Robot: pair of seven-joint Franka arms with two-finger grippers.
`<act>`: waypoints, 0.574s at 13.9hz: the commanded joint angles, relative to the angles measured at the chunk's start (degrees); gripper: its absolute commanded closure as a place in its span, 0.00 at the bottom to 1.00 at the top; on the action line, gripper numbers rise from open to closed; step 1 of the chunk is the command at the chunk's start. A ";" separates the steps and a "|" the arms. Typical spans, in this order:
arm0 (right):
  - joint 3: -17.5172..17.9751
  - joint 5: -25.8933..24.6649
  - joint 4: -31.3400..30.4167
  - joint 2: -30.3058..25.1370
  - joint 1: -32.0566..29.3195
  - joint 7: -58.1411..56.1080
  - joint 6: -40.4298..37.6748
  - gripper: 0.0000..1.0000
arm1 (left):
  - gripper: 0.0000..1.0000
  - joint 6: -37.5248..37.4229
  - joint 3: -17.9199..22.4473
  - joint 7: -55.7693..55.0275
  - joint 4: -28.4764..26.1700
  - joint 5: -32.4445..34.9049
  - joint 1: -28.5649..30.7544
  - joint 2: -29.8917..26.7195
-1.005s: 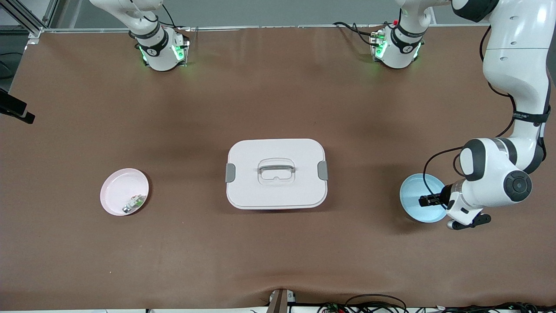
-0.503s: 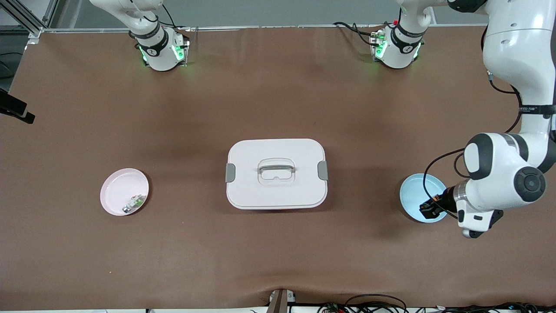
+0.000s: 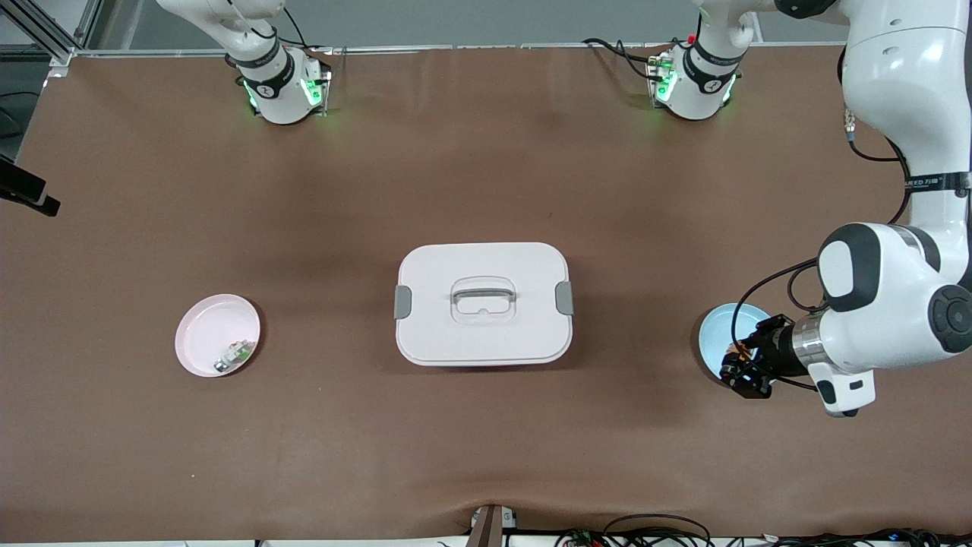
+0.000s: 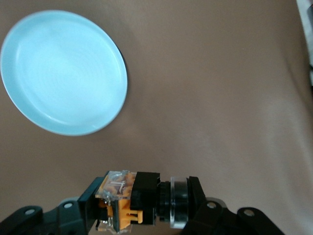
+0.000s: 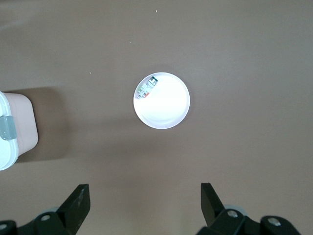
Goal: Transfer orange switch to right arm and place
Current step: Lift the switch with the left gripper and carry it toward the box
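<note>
Carrying the orange switch (image 4: 139,198) clamped between its fingers over the blue plate (image 4: 63,73), the left gripper (image 3: 743,374) should hold level for handover while the right gripper (image 5: 144,205) waits, fingers apart, above the pink plate (image 5: 164,105).

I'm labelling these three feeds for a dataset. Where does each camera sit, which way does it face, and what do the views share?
Front view: high across the table, facing both arm bases; shows the white box and the left gripper by the blue plate.
Left wrist view: on the left wrist, looking down past its fingers, shut on the orange switch; shares the blue plate with the front.
Right wrist view: high over the table, looking down past the open right gripper; shares the pink plate and the box with the front.
</note>
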 commanded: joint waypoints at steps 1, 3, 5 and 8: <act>0.82 1.30 -0.10 -0.12 -1.58 0.61 0.37 0.00 | 0.65 -0.70 -0.13 -5.78 2.45 -7.06 0.25 -0.45; 0.74 1.66 -0.10 -0.12 -1.75 -0.17 0.02 0.00 | 0.65 -0.17 -0.30 -7.81 2.45 -9.10 0.16 -1.50; 0.73 1.38 0.17 -0.04 -1.93 -0.27 0.19 0.00 | 0.67 0.45 -0.21 -10.18 2.45 -11.65 -0.71 -2.82; 0.73 1.56 0.34 -0.12 -3.07 -0.53 0.02 0.00 | 0.68 2.54 -0.30 -14.57 2.45 -15.69 -1.15 -4.57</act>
